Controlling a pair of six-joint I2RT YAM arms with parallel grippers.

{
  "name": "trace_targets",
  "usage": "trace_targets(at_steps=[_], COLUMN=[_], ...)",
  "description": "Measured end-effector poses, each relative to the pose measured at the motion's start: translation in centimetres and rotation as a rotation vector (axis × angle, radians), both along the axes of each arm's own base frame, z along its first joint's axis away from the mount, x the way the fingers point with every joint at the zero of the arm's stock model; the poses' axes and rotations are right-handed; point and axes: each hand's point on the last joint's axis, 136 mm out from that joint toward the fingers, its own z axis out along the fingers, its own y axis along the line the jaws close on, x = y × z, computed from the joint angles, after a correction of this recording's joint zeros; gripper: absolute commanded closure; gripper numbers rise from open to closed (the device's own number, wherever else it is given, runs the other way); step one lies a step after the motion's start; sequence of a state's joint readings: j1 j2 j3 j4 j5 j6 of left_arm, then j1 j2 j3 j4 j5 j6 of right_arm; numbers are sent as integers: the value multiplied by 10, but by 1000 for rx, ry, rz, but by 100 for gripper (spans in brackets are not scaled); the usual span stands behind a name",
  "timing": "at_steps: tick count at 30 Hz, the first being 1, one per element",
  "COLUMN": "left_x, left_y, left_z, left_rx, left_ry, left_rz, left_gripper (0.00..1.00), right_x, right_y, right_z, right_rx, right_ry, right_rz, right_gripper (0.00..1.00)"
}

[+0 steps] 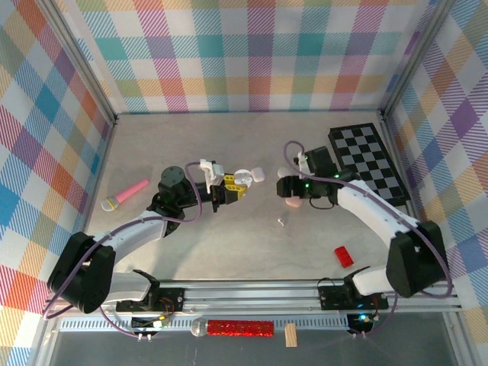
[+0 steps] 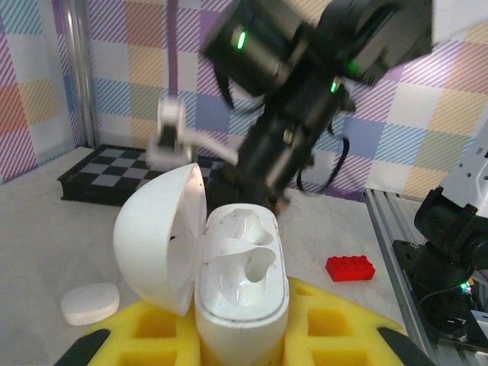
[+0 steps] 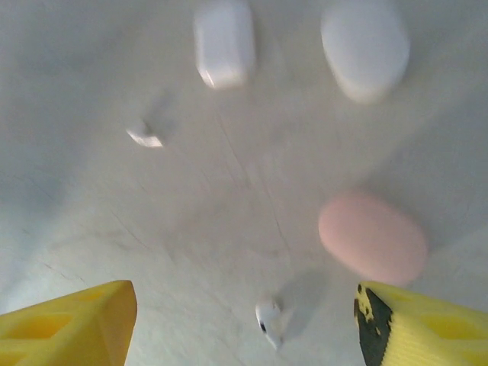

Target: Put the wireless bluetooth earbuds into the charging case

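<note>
Left gripper (image 2: 244,335) clamped on open white charging case (image 2: 242,282), lid flipped left; right gripper (image 3: 240,301) jaws wide apart over table (image 3: 191,229), 1 white earbud (image 3: 269,320) lying loose between them, near pink case (image 3: 372,238).

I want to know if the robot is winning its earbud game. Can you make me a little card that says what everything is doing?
left gripper: shut on the white charging case
case lid: open, both wells look empty
right gripper: open, over a white earbud lying on the table
pink case: closed, on the table beside that earbud
red block: on the table near the right arm's base
earbuds in case: none yet
</note>
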State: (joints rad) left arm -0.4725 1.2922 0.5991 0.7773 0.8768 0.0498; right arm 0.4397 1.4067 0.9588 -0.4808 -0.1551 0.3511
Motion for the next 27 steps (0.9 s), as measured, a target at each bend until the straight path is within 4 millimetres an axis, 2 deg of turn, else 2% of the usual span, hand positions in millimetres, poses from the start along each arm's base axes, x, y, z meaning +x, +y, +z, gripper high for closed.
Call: trace_targets(at_steps=[2, 4, 7, 12, 16, 23, 27], left_x=[0, -1, -2, -3, -3, -4, -4], left_y=[0, 0, 0, 0, 0, 1, 1], left_z=[1, 1, 0, -1, 0, 1, 1], left_rx=[0, 1, 4, 5, 6, 6, 6], left_ry=[-1, 1, 4, 4, 0, -10, -11], left_rz=[0, -1, -4, -11, -11, -12, -12], left_gripper=[96, 96, 96, 96, 96, 96, 96], right_x=[-21, -36, -48, -53, -56, -60, -59], right_y=[1, 4, 11, 22, 30, 47, 46], right_z=[-31, -49, -63, -81, -87, -83, -83], right_rx=[-18, -30, -29, -24, -18, 30, 14], right_ry=[122, 200, 265, 321, 338, 340, 335], right_rz=[-11, -14, -14, -15, -12, 17, 1], right_gripper=[31, 35, 40, 47, 51, 54, 56])
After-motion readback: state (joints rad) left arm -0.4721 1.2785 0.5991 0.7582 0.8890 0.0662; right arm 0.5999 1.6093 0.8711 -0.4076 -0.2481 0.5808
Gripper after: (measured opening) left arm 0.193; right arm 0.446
